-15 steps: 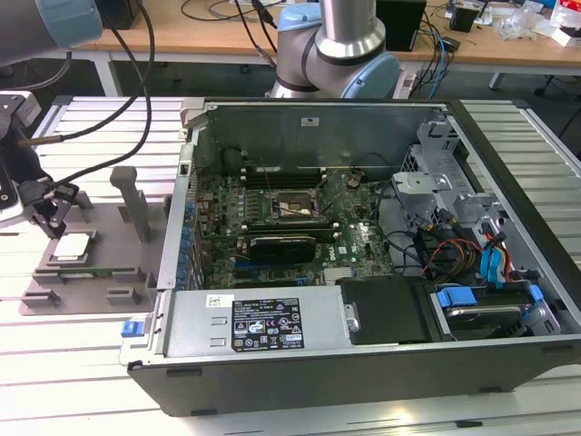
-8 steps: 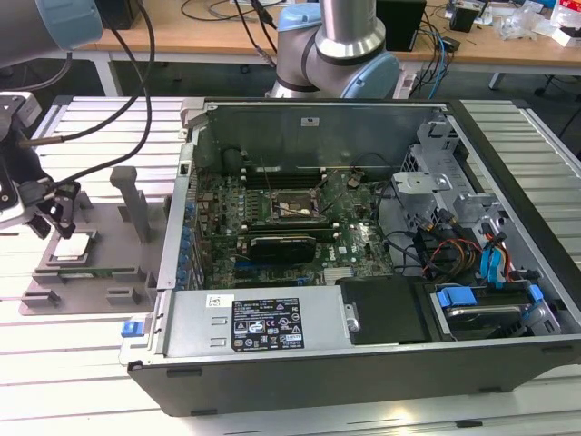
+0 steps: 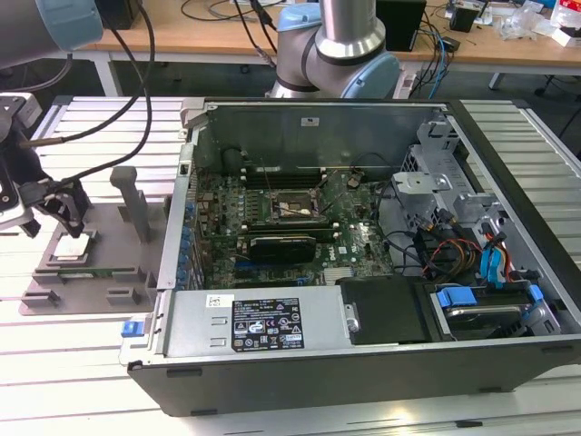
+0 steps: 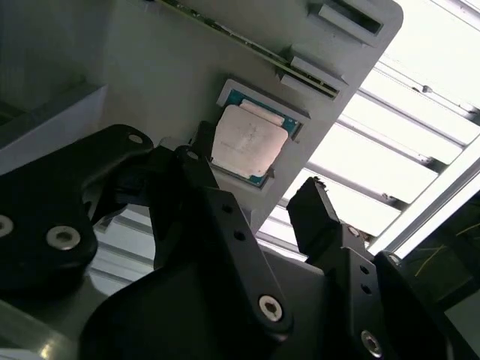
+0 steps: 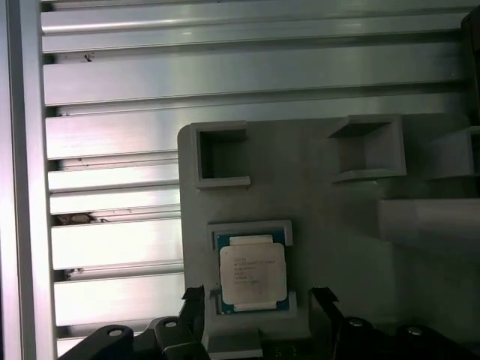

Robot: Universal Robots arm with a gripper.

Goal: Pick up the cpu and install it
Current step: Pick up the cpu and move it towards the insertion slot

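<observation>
gripper (image 4: 255, 165): hovering low over the fixture plate with black fingers (image 4: 225, 225) spread apart, straddling the chip and clamping on nothing; lining up, by the look of it, for a pinch on two opposite edges.
cpu (image 5: 253, 274): lying flat, silvery lid up, in a shallow framed pocket of the plate, between the fingertips in both wrist views and apparently touching neither; sitting just under the gripper (image 3: 56, 211) in the exterior view, not yet lifted.
lid print: showing as a few faint lines, too small for reading.
fixture plate (image 5: 337, 210): resting grey on the table, keeping the chip square in its pocket, probably for a repeatable pick; also carrying hollow square blocks and an upright post (image 3: 136, 204).
table (image 5: 112, 82): stretching out in aluminium slats, bearing plate and case alike.
computer case (image 3: 363, 377): lying on its side at the exterior view's right of the plate, opening upward for access from above.
sticker (image 3: 268, 322): facing up on the metal box at the case's near edge, carrying print left unread here.
motherboard (image 3: 354, 241): lying green and flat inside the case.
socket (image 3: 292, 207): sitting on the motherboard, well apart from the chip.
</observation>
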